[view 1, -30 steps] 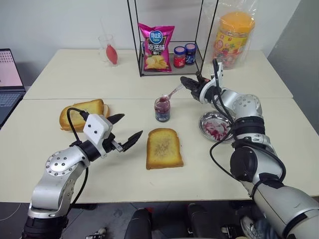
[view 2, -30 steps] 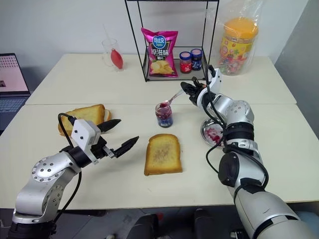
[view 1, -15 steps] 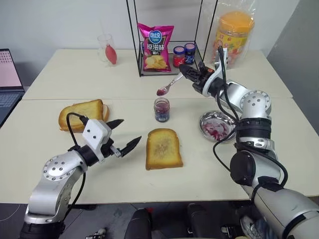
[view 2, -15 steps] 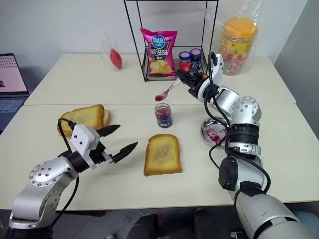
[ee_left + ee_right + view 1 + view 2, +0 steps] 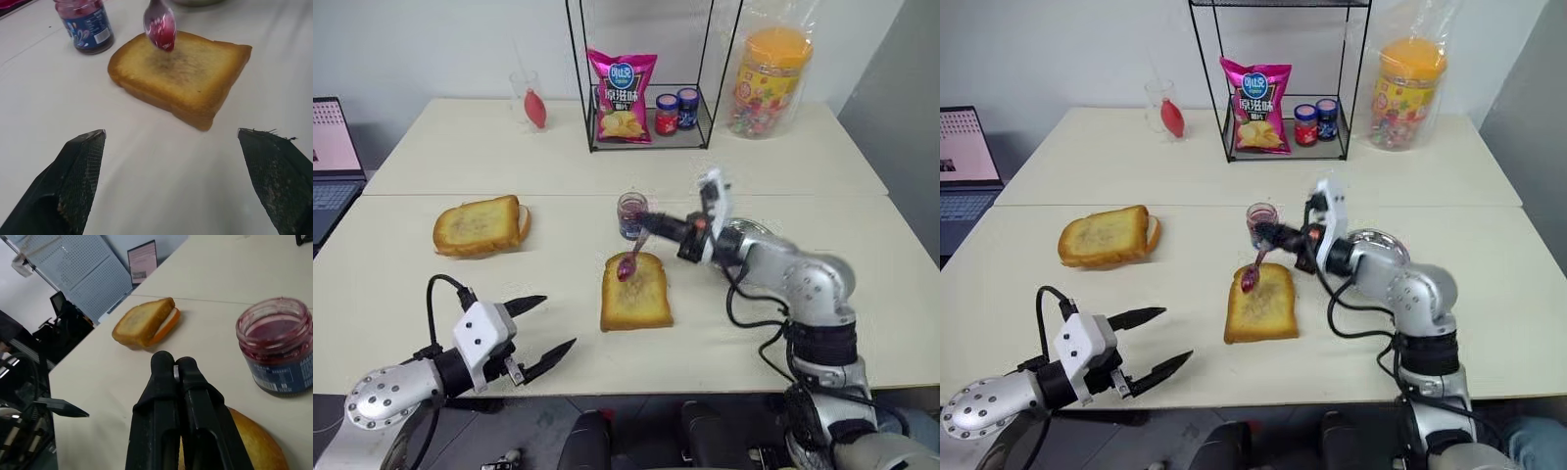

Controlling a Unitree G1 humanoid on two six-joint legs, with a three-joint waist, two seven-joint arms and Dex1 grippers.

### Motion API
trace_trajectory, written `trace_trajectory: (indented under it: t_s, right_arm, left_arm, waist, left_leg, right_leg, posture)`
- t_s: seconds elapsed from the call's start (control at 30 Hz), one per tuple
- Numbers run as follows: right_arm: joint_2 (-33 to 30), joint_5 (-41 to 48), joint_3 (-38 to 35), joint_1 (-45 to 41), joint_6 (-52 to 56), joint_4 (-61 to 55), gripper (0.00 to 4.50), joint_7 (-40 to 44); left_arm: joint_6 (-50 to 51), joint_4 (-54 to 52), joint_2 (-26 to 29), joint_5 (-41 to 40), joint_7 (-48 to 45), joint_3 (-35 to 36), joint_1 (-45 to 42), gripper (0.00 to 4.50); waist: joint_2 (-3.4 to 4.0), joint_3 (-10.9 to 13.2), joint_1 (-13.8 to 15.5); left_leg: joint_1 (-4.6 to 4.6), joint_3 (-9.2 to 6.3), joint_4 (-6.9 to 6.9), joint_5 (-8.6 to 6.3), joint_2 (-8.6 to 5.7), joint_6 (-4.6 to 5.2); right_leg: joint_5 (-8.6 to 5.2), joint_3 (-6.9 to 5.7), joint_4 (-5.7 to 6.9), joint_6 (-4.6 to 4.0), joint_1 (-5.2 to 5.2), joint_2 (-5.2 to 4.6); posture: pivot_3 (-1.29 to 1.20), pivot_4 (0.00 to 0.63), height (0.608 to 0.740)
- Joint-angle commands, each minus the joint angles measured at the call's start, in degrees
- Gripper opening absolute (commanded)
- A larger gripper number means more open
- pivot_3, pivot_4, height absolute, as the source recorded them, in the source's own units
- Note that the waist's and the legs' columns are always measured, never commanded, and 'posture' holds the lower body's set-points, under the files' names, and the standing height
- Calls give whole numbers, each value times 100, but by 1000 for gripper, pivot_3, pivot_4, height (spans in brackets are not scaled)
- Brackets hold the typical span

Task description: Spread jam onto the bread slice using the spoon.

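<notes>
The right tool is clamping the spoon, its jam-filled bowl seemingly hovering over the bread slice near its far edge. The left tool is sitting spread apart, near left.

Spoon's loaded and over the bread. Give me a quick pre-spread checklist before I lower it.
1. The right gripper shut on the spoon: ok.
2. The jam on the spoon bowl: ok, a red blob.
3. Bowl over the bread slice, near its far edge: ok.
4. Bowl touching the bread: cannot tell.
5. Open jam jar just behind the bread, close to the gripper: not ok, watch clearance.
6. The left gripper open, well clear of the bread: ok.
</notes>
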Motion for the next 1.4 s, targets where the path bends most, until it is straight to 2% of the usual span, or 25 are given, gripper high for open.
trace_trajectory:
  t_s: [0.03, 0.1, 0.43, 0.67, 0.8, 0.93, 1.1, 1.4]
  right_arm:
    - [104, -163, 100, -29, -413, -16, 43, 107]
    - [142, -317, 220, 32, -565, 95, 43, 122]
    - [-70, -960, 535, 97, -1005, 442, 43, 267]
    - [-372, -1278, 386, 59, -1261, 356, 43, 231]
    - [-584, -1011, 78, -32, -1017, 29, 43, 186]
    - [-290, -182, -575, -220, -355, -217, 43, -137]
    - [368, 656, -1134, -160, 339, -168, 43, -745]
    - [1114, 741, -1149, 53, 358, 487, 43, -1138]
  left_arm:
    - [-97, -162, 42, 63, -2, -133, -187, 4500]
    - [1, -209, 18, 31, 44, -226, -314, 4500]
    - [175, -162, -58, -23, 224, -379, -734, 4500]
    - [70, -36, -80, 5, 192, -303, -657, 4500]
    - [20, 10, -122, 3, 219, -298, -620, 4500]
    - [-30, 70, -167, -14, 254, -266, -593, 4500]
    - [-79, 105, -285, 0, 348, -225, -586, 4500]
    - [-90, 151, -232, -37, 292, -227, -550, 4500]
  waist:
    - [-2, -1, 1]
    - [-2, -1, 0]
    - [-2, -1, 1]
    - [-3, -2, 8]
    - [-3, -2, 33]
    - [-3, -1, 28]
    - [-3, -1, 0]
    - [-3, -2, -4]
  left_leg:
    - [0, 0, 0, 0, 0, 0]
    - [0, 1, 0, 0, 0, 0]
    - [-3, 0, -5, -1, 0, 0]
    - [-2, 0, -1, 0, -2, 0]
    - [-3, 0, -1, 0, -2, 0]
    - [-3, 0, -1, 0, -2, 0]
    - [-3, 0, -5, -1, 4, 0]
    - [-3, 0, -4, 0, 2, 0]
  right_leg:
    - [1, 0, 0, 2, 0, 0]
    - [19, 0, 0, 34, 0, 0]
    - [18, -3, -4, 37, -2, 2]
    - [20, 0, -3, 41, 0, 1]
    - [20, 0, -3, 40, 0, 0]
    - [20, 0, -4, 40, 0, 1]
    - [19, 0, -2, 39, -2, 5]
    - [19, 2, -3, 38, -2, 5]
  posture:
    - [0, 150, 740]
    - [0, 150, 740]
    - [0, 150, 740]
    - [0, 150, 740]
    - [0, 150, 740]
    - [0, 150, 740]
    - [0, 150, 740]
    - [0, 150, 740]
